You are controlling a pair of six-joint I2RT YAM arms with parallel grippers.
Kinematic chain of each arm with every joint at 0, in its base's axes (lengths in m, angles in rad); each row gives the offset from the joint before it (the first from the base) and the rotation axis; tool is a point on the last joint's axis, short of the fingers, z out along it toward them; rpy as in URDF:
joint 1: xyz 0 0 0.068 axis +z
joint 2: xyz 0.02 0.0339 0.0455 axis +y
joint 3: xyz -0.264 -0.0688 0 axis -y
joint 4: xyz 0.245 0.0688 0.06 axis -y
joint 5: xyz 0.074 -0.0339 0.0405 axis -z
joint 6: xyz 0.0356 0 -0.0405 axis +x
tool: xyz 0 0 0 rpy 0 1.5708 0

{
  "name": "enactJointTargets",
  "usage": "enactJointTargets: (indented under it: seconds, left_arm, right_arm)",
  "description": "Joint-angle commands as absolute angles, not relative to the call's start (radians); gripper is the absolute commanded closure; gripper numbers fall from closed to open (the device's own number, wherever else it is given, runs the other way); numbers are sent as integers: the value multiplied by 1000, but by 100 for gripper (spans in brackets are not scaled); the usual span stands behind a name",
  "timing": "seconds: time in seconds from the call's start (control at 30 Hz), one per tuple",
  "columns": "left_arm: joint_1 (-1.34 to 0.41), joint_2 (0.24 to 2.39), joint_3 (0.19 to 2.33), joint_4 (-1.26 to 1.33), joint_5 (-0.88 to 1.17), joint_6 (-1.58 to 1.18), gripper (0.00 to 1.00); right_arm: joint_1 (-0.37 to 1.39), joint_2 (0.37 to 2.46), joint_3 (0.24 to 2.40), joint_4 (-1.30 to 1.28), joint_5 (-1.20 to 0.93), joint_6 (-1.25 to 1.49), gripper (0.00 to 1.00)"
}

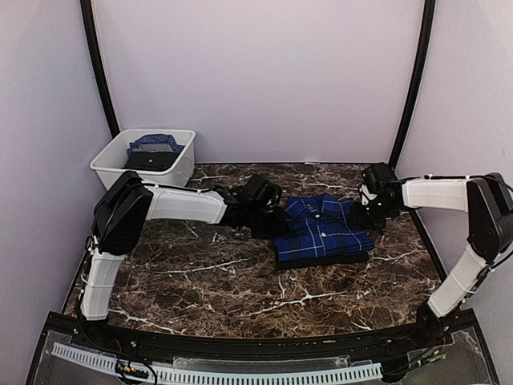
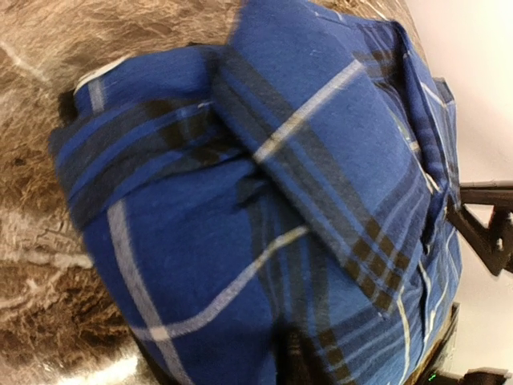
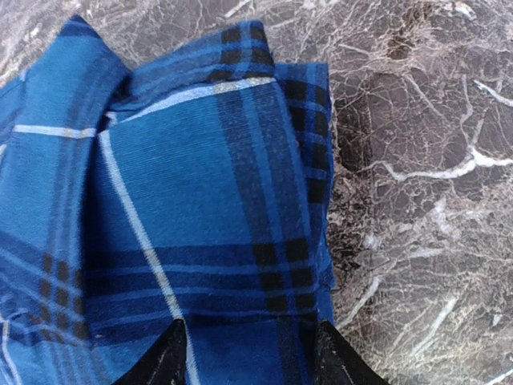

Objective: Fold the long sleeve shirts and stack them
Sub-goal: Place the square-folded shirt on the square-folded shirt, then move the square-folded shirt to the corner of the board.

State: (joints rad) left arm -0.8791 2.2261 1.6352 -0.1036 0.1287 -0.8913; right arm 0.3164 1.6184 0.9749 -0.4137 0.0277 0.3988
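1. Showing, from the top camera, a blue plaid shirt [image 1: 321, 233] folded flat on the marble table [image 1: 200, 281], right of centre; places the left gripper [image 1: 266, 213] at its left edge and the right gripper [image 1: 370, 215] at its right edge; holds more plaid cloth [image 1: 156, 143] and a black shirt [image 1: 151, 160] in the white tub [image 1: 104, 160] at the far left.
2. Fills the left wrist view with the plaid shirt [image 2: 264, 224], collar and folded layers close up, over the table [image 2: 48, 265]; cannot tell here whether the left fingers are apart or together.
3. Shows, from the right wrist, both black fingertips [image 3: 168, 357] of the right gripper [image 3: 250, 353] standing apart; lays the shirt's [image 3: 200, 184] folded edge between them, bare table [image 3: 417, 160] beside.
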Motion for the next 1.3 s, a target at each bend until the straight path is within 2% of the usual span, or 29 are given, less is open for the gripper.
enactJointTargets:
  seconds: [0.0, 0.03, 0.07, 0.1, 0.13, 0.17, 0.23, 0.27, 0.3, 0.5, 0.67, 0.9, 1.27]
  left_arm:
    - [-876, 2158, 1632, -137, 83, -851, 65]
    - [-875, 2140, 1633, -145, 71, -841, 54]
    - [-873, 2131, 1633, -150, 64, -837, 49]
    - [-871, 2111, 1632, -161, 49, -829, 40]
    - [-868, 2100, 1630, -167, 42, -826, 36]
    - [-866, 2074, 1626, -175, 25, -819, 23]
    - [-860, 2032, 1610, -181, -2, -805, 10]
    - [-856, 2015, 1595, -183, -12, -802, 8]
    - [-851, 1986, 1586, -185, -28, -798, 3]
    - [-785, 1831, 1465, -184, -50, -792, 1]
    - [-710, 1693, 1350, -181, -51, -768, 1]
    - [-661, 1596, 1279, -188, -49, -733, 1]
    - [-646, 1574, 1251, -181, -13, -723, 1]
  right_arm:
    - [324, 1529, 1029, -450, 69, 396, 43]
    - [330, 1517, 1039, -460, 75, 396, 40]
    - [337, 1506, 1046, -469, 79, 395, 37]
    - [347, 1496, 1054, -476, 80, 394, 34]
    - [361, 1487, 1063, -481, 80, 394, 27]
    - [378, 1479, 1073, -486, 79, 394, 18]
    - [420, 1469, 1094, -493, 72, 399, 7]
    - [441, 1466, 1102, -496, 64, 404, 2]
    - [464, 1464, 1110, -497, 60, 409, 1]
    - [629, 1481, 1142, -500, 6, 471, 1]
    - [773, 1494, 1112, -434, -139, 556, 2]
    - [934, 1580, 1116, -388, -215, 655, 1]
    - [998, 1728, 1111, -260, -254, 785, 1]
